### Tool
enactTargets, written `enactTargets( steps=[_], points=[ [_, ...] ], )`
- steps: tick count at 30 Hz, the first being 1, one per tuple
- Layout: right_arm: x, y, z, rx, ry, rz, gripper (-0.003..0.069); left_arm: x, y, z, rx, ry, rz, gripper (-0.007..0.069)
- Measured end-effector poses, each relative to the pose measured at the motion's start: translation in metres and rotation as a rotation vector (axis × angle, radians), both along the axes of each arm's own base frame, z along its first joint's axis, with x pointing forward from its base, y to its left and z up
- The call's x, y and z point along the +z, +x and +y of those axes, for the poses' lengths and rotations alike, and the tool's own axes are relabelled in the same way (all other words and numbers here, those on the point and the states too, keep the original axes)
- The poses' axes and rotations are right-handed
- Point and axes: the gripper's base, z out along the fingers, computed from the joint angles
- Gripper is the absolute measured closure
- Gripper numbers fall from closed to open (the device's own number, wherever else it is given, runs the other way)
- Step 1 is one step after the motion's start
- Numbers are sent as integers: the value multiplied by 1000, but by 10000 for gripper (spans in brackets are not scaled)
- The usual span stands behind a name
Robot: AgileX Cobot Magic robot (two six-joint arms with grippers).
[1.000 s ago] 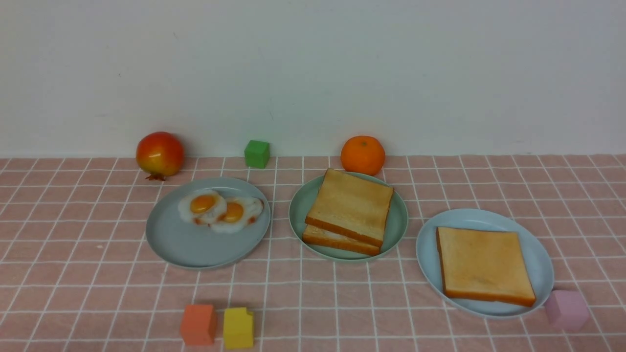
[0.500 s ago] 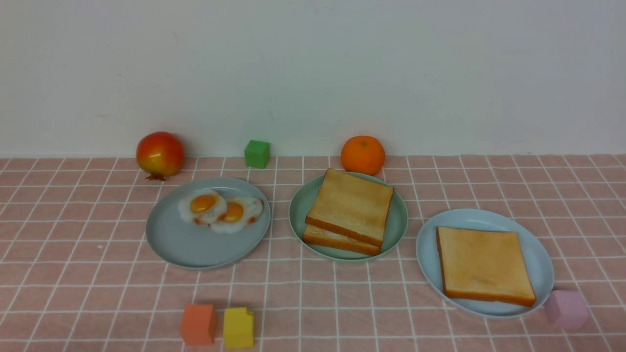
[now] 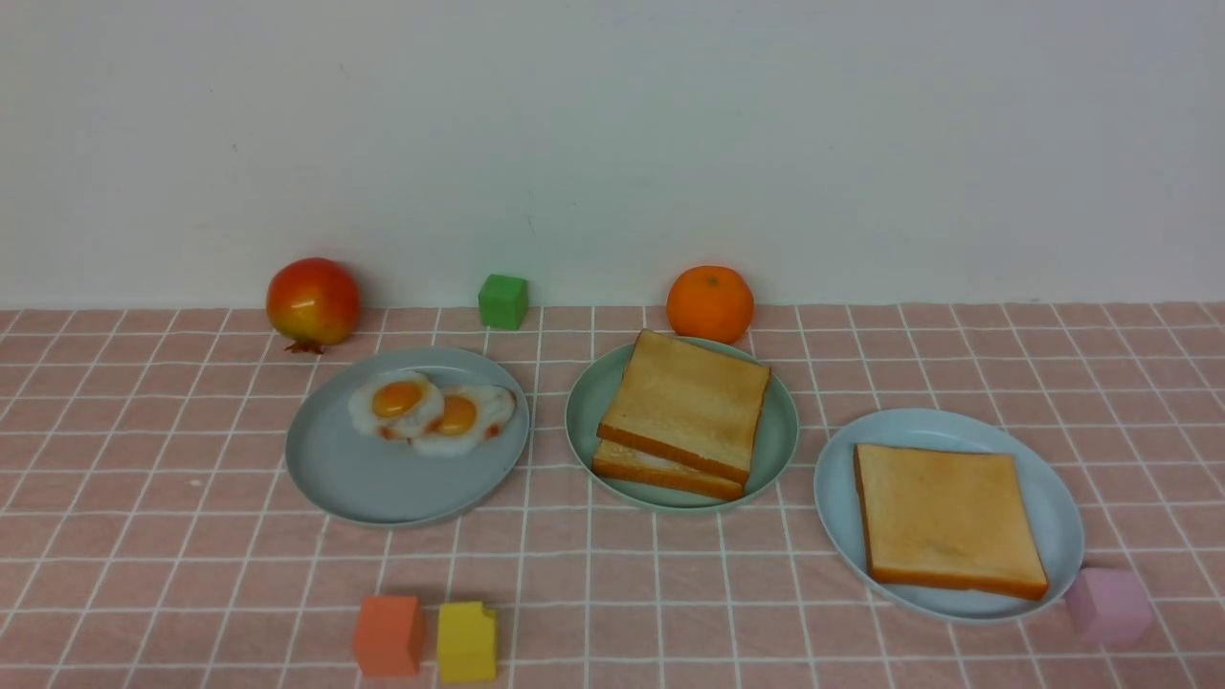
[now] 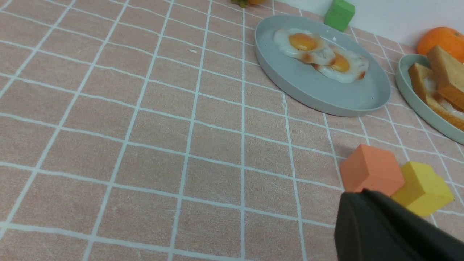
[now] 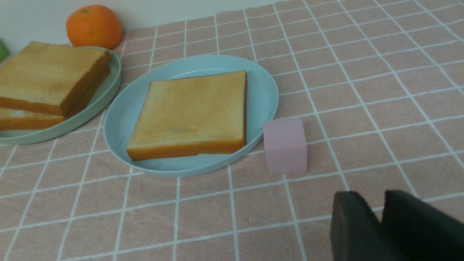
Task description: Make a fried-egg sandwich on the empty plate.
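Observation:
The mint-green plate (image 3: 580, 421) sits mid-table. On it lie two golden toast slices, the top toast (image 3: 687, 402) tilted over the lower toast (image 3: 660, 471). A sliver of white egg (image 4: 431, 85) shows between them in the left wrist view. Neither gripper shows in the front view. My left gripper (image 4: 362, 195) hangs low over the cloth by the orange cube, jaws together and empty. My right gripper (image 5: 377, 203) hangs over the cloth near the pink cube, jaws almost touching and empty.
A blue-grey plate (image 3: 383, 493) at left holds two fried eggs (image 3: 431, 411). A pale blue plate (image 3: 957, 426) at right holds one toast slice (image 3: 947, 517). A red fruit (image 3: 312, 301), green cube (image 3: 502, 300), orange (image 3: 709, 303), orange cube (image 3: 388, 634), yellow cube (image 3: 466, 641) and pink cube (image 3: 1108, 606) lie around.

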Motion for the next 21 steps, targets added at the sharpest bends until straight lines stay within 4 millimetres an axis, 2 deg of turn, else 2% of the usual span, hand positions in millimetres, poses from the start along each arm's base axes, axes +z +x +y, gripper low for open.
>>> enactTargets(
  steps=[21],
  points=[
    [0, 0, 0, 0, 0, 0, 458, 0, 0, 0, 0, 0, 0, 606]
  ],
)
